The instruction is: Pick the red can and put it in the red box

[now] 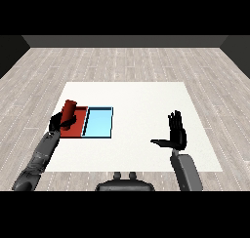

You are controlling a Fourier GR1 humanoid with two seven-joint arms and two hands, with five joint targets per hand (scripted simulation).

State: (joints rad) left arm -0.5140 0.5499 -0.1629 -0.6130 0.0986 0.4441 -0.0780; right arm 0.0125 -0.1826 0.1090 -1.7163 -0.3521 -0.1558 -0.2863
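Observation:
The red can [69, 110] stands roughly upright over the left part of the red tray [79, 124]. My left hand [59, 122] is curled round the can's lower half, at the tray's left edge. I cannot tell whether the can rests on the tray floor or hangs just above it. My right hand [177, 134] is far off on the right side of the table, raised, with fingers straight and thumb stretched out to the left, holding nothing.
A light blue tray [99, 123] lies directly to the right of the red one, sharing a side. The white table [141, 100] stretches between the trays and my right hand. Wooden floor surrounds the table.

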